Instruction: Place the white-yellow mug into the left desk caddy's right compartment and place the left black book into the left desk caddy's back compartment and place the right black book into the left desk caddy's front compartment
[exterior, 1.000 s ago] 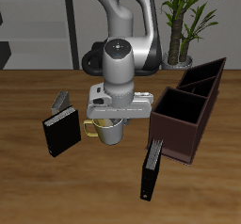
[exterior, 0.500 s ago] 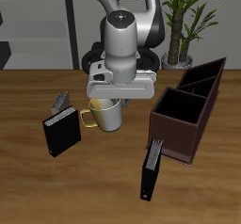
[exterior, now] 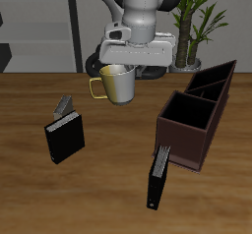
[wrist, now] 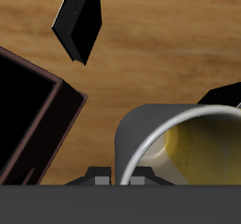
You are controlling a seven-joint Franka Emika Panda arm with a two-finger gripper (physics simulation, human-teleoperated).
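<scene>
mug (exterior: 118, 84) gripped in the fingers (exterior: 126, 69), lifted off the bench (exterior: 108, 184) at upper centre of frame, not yet over caddy (exterior: 196, 113); both black books (exterior: 66, 139) (exterior: 157, 179) untouched, nothing placed.

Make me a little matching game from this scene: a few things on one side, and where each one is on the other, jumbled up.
Things:
1. white-yellow mug
2. left desk caddy
3. right black book
4. left black book

Places:
A. standing just in front of the caddy's end nearest the table's front edge
B. held up in the air by the gripper
C. standing on the table beside a grey patterned book
D. sitting on the table with nothing inside it

Pairs: 1-B, 2-D, 3-C, 4-A
</scene>
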